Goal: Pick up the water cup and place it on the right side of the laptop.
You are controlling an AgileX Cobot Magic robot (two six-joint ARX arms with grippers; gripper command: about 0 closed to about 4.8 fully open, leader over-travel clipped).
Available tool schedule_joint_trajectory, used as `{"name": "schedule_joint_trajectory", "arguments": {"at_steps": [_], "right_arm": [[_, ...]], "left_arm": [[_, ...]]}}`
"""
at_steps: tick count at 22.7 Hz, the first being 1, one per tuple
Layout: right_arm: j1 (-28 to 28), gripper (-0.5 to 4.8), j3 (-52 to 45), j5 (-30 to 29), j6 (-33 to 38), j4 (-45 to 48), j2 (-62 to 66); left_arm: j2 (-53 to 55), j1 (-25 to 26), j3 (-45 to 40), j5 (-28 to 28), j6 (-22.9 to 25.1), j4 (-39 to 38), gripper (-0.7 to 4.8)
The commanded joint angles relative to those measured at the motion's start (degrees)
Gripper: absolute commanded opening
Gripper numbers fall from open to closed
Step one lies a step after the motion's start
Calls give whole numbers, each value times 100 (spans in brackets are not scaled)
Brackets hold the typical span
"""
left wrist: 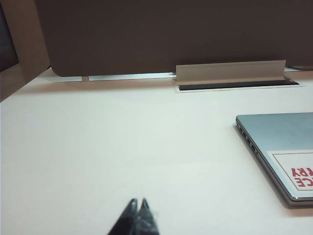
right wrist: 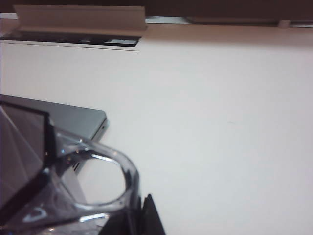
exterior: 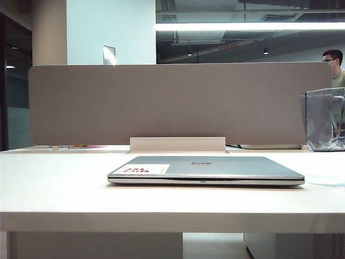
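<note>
The laptop (exterior: 205, 170) is being seen lying closed and flat on the table (exterior: 64, 189), near its middle. Behind it, a cable-slot flap (exterior: 177, 144) is standing before the divider panel (exterior: 161, 102). The water cup (exterior: 324, 120) is being held above the table's far right, clamped in the right gripper (right wrist: 139, 215). The left gripper (left wrist: 138, 215), fingers together, is hanging over the bare tabletop left of the laptop.

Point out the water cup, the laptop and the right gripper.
water cup (exterior: 324, 120), exterior view, faceted side wall.
laptop (exterior: 215, 166), exterior view, bare lid.
right gripper (right wrist: 142, 215), right wrist view, between its dark fingertips, shut on the cup's rim.
</note>
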Motion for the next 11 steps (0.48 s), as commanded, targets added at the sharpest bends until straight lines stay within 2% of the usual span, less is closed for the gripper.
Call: {"name": "schedule_joint_trajectory", "arguments": {"at_steps": [1,11], "right_arm": [[0,-4,15,-138,-50,273,232],[2,-4,17,-114,-48,938,866]], "left_arm": [[4,9,17,24,-22,72,-4],[4,9,17,20,-20,74,-4]]}}
